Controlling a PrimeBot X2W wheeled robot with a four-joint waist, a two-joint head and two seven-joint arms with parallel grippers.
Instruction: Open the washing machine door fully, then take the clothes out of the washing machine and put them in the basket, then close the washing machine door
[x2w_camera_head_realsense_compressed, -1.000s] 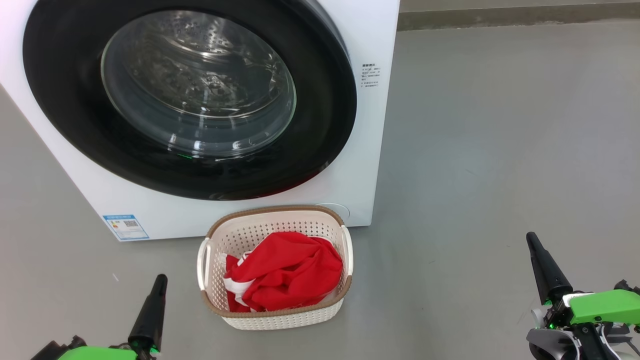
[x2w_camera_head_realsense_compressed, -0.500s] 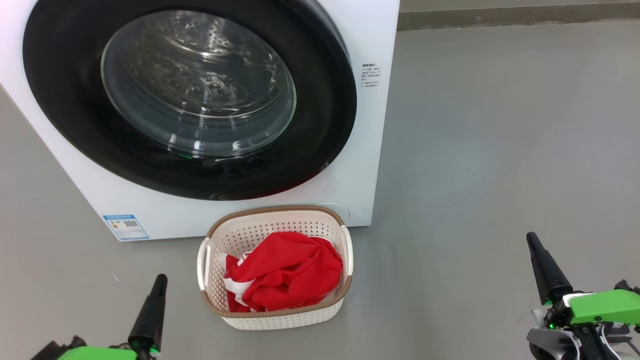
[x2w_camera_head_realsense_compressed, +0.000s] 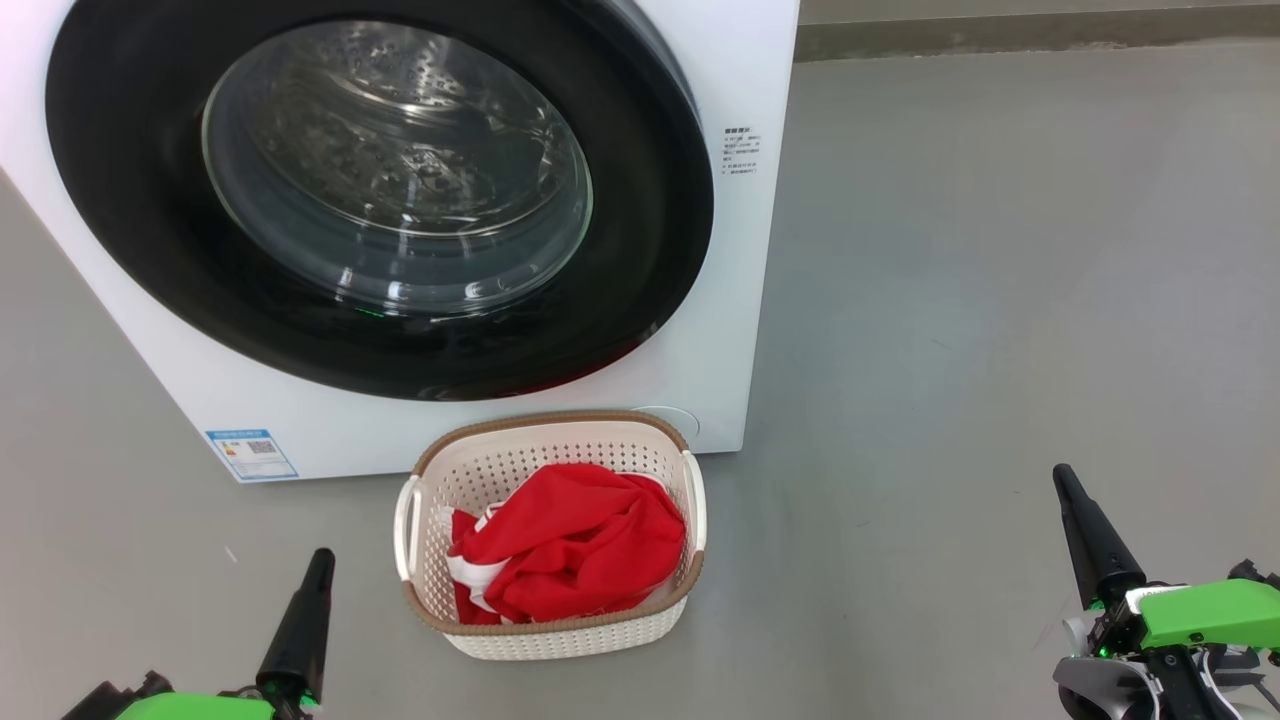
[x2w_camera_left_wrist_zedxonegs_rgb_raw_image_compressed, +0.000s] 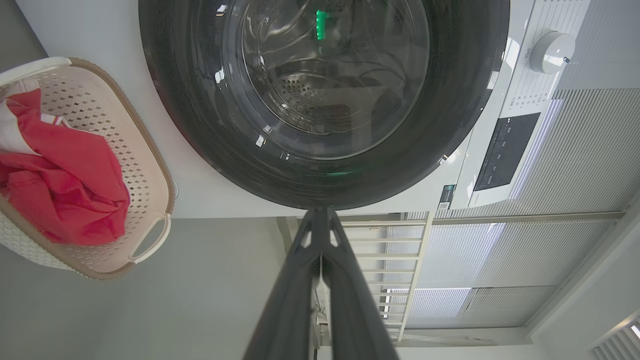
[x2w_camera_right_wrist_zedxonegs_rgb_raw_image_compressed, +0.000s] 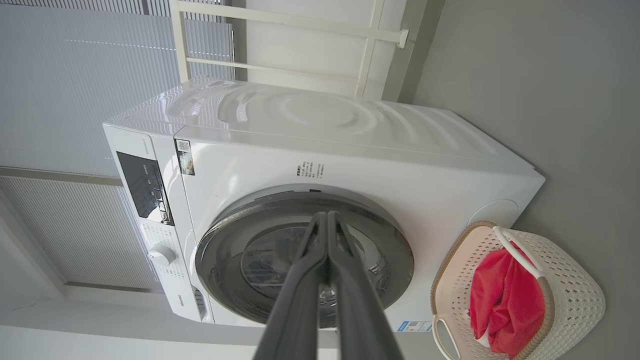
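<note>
Wide open over the grey floor (x2w_camera_head_realsense_compressed: 1000, 300) right of the washing machine (x2w_camera_head_realsense_compressed: 738, 300) and on both sides of the basket (x2w_camera_head_realsense_compressed: 550, 418). Barred at the machine's front by the shut washing machine door (x2w_camera_head_realsense_compressed: 390, 190). Reachable from above into the basket, partly taken up by the clothes (x2w_camera_head_realsense_compressed: 570, 545).

Head view downward, wrist views low, rolled sideways — all share washing machine (x2w_camera_head_realsense_compressed: 300, 430), basket (x2w_camera_head_realsense_compressed: 560, 640)

Door (x2w_camera_head_realsense_compressed: 130, 200) sat closed on washer (x2w_camera_head_realsense_compressed: 740, 60); red clothes (x2w_camera_head_realsense_compressed: 575, 545) lay heaped in basket (x2w_camera_head_realsense_compressed: 545, 420) on floor (x2w_camera_head_realsense_compressed: 1000, 300) just before it, left gripper (x2w_camera_head_realsense_compressed: 321, 555) and right gripper (x2w_camera_head_realsense_compressed: 1061, 472) low at either side, fingers pressed together.
</note>
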